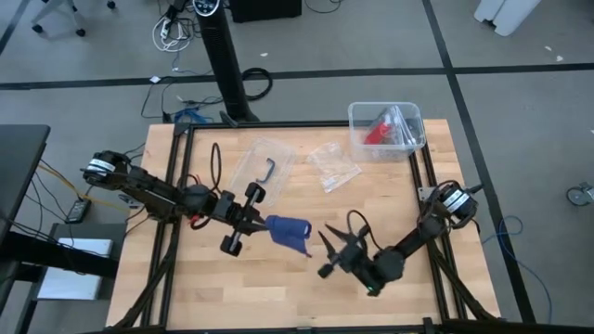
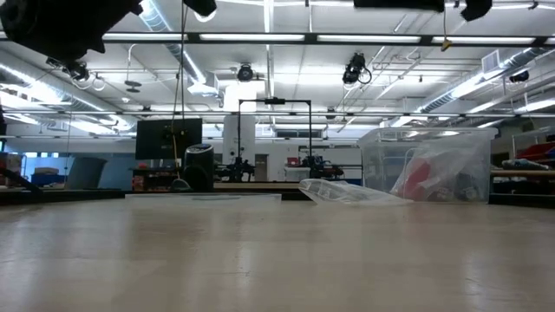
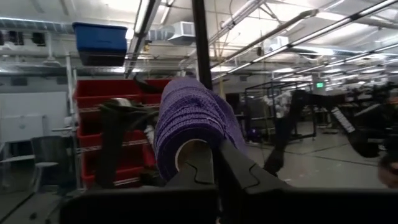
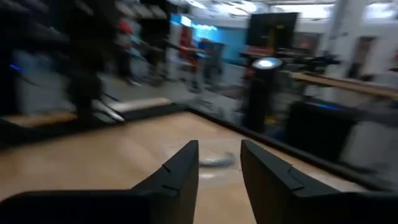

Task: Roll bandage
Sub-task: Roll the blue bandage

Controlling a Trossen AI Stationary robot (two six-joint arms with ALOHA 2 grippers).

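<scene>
In the high view the bandage (image 1: 289, 230) sits a little below the middle of the frame, over the wooden table (image 1: 278, 278). It is a dark blue bundle, partly rolled, with a loose flap hanging toward the lower right. The left gripper (image 1: 261, 223) reaches in from the left of the frame and is clamped on the roll's left end, so the bandage extends rightward from its fingertips. In the left wrist view the roll fills the centre of the picture, its open core and ribbed wraps pinched between the two dark fingers (image 3: 239, 174), which are drawn tight on it.

The right gripper (image 1: 329, 249) lies just to the lower right of the bandage in the high view, its arm coming in from the right edge of the table. Its fingers stand apart with a narrow gap and hold nothing; the bandage's loose flap is near its tips, and whether they touch cannot be told. The right wrist view shows the same gap between its fingers (image 4: 180, 174), with a clear plastic bag on the tabletop beyond.

Near the top of the table in the high view lie two clear plastic bags (image 1: 260, 163) and a clear box (image 1: 385, 130) with a red item inside.
</scene>
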